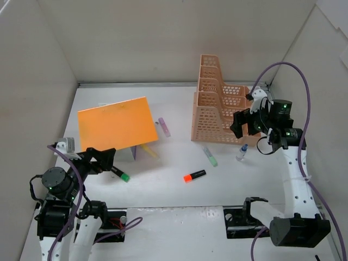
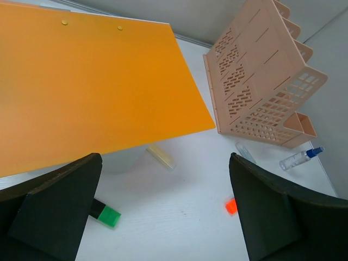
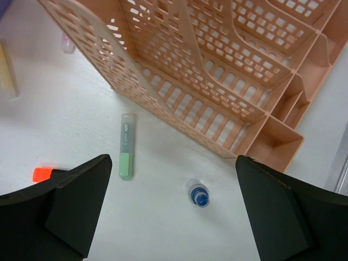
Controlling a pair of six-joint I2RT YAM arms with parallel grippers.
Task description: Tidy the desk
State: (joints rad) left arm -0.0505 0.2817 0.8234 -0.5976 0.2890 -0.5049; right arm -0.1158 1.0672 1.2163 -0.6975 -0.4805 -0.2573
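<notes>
The white desk (image 1: 174, 157) holds scattered items. My left gripper (image 1: 106, 159) is open and empty, high over the desk beside a green-capped black marker (image 2: 109, 216), just below the orange folder (image 1: 117, 124). My right gripper (image 1: 243, 122) is open and empty, above a small clear bottle with a blue cap (image 3: 198, 194) that stands upright in front of the peach mesh file organizer (image 1: 217, 111). A pale green highlighter (image 3: 126, 153) lies left of the bottle. An orange-capped black marker (image 1: 194, 175) lies mid-desk.
The orange folder is propped up on a small pale box (image 1: 133, 154), mostly hidden. A yellow highlighter (image 1: 148, 150) lies by the folder's lower right corner, a purple one (image 1: 163, 126) at its right. Grey walls close in the desk on three sides.
</notes>
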